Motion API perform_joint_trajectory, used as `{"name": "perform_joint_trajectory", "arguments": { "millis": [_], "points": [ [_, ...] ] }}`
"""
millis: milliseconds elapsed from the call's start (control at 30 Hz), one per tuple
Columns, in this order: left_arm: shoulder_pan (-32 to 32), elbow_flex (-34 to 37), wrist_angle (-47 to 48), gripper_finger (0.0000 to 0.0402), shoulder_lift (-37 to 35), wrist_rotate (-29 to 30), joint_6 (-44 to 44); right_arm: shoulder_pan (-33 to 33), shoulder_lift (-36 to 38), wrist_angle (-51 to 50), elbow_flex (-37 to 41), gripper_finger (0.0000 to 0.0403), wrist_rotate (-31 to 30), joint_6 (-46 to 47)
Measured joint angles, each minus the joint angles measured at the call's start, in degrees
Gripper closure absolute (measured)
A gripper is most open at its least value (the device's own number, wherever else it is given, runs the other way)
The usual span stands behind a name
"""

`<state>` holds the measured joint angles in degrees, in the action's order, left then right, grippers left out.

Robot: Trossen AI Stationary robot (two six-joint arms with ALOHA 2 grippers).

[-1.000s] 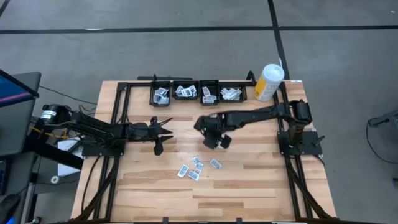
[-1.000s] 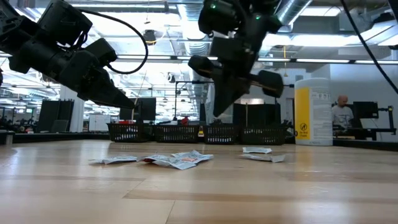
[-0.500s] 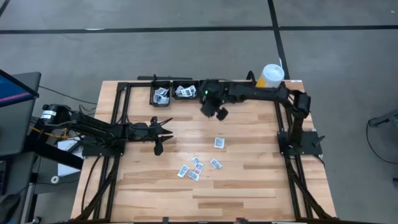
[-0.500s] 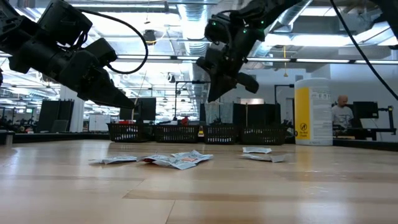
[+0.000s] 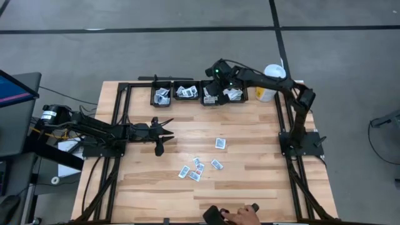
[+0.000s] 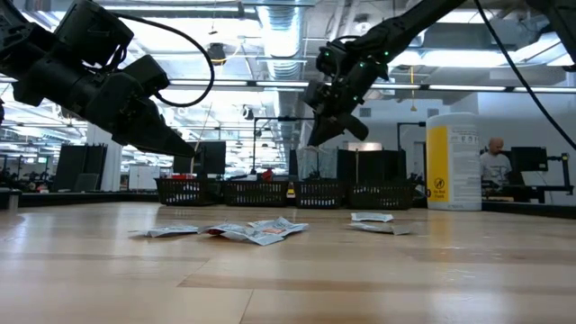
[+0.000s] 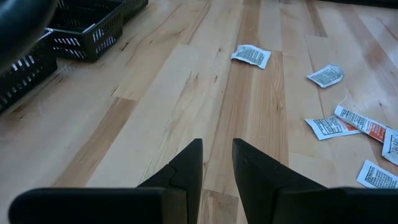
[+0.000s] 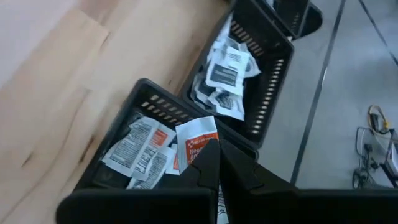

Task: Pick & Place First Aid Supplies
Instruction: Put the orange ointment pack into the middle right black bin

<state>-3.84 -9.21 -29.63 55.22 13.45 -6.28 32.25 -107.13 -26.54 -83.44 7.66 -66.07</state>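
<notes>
My two arms are dark, near-black jointed links on black frame rails. The left arm point(image 5: 94, 132) carries a round black motor housing with a white label at its base and a looping black cable. The right arm point(image 5: 275, 84) shows a small green light near its wrist. The fingers point(image 7: 186, 171) are matte black tapering wedges.

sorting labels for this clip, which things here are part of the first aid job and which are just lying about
Part of the job:
- loose packets on the table
- black bins with sorted packets
- packet held in the right gripper over a bin
- left gripper, waiting with fingers apart

Lying about:
- white-and-yellow canister
- person's hand at the near table edge
</notes>
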Motion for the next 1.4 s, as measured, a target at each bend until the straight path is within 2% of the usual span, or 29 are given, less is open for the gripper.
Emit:
{"name": "perform_joint_trajectory", "arguments": {
  "millis": [967, 1400],
  "points": [
    [0.0, 0.0, 0.0, 0.0314, 0.0, 0.0, 0.0, 0.5, 0.0, 0.5, 0.0, 0.0401, 0.0, 9.8],
    [0.0, 0.0, 0.0, 0.0314, 0.0, 0.0, 0.0, 0.5, 0.0, 0.5, 0.1, 0.0339, 0.0, 9.8]
  ]
}}
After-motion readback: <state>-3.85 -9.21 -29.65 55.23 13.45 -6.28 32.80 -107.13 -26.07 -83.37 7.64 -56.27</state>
